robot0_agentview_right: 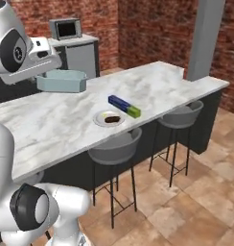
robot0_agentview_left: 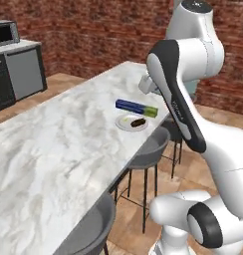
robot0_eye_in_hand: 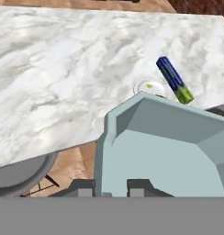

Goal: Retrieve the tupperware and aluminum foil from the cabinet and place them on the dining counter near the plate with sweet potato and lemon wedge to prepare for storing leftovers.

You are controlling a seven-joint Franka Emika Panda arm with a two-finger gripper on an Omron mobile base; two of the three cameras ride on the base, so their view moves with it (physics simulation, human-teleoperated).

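The fingers [robot0_eye_in_hand: 111,187] are clamped on one wall of the pale blue tupperware [robot0_agentview_right: 61,80], which hangs in the air in front of the marble table [robot0_agentview_right: 52,120], well apart from the plate [robot0_agentview_right: 109,118]. The aluminum foil box [robot0_agentview_right: 124,106] already lies just beside that plate. Because the grip is on a single rim, the tub may tilt or slip as the arm swings, and if it comes down too close it could knock the foil or the plate toward the table edge.

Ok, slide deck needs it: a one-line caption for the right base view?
Gripper carries the pale blue tupperware in front of the marble counter, toward the plate beside the foil box.
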